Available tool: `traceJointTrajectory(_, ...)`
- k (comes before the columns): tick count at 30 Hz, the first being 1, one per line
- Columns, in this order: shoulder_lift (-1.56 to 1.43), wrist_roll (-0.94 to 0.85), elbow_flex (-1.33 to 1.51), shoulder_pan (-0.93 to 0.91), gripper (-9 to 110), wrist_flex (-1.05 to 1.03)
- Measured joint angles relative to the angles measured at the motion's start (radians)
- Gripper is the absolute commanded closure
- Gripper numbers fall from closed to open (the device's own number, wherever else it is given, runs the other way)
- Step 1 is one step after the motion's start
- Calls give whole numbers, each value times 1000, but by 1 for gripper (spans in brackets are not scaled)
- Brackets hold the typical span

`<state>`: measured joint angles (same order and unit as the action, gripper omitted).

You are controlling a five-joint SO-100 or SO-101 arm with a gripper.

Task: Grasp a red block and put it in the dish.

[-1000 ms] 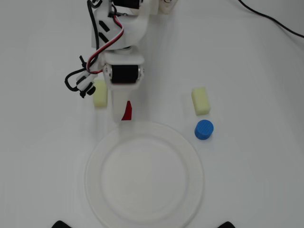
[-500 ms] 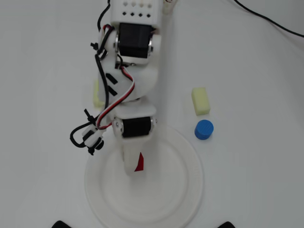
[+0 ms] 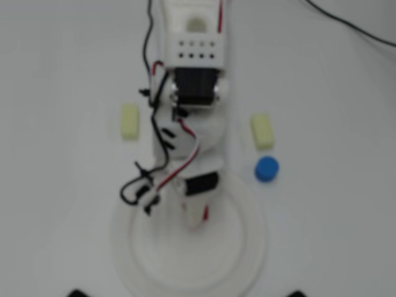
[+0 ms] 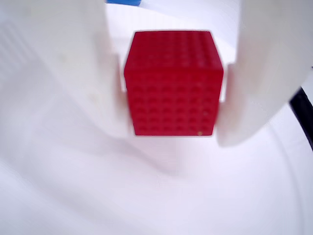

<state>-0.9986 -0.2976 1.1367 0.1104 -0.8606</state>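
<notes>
In the wrist view the red block, a dark-red studded cube, sits squeezed between my two white fingers. My gripper is shut on it and holds it over the white dish. In the overhead view my gripper hangs over the inner part of the large round dish. Only a thin red sliver of the block shows there beside the fingers. Whether the block touches the dish floor I cannot tell.
A blue cylinder stands just right of the dish's upper rim in the overhead view. Pale yellow oblong blocks lie at left and right of the arm. A black cable crosses the top right corner.
</notes>
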Motion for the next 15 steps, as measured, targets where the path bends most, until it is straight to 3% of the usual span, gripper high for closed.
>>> traceJointTrajectory(9,48,-18,-186,0,80,-201)
traceJointTrajectory(15,258,-2,-719,-5,74,-592)
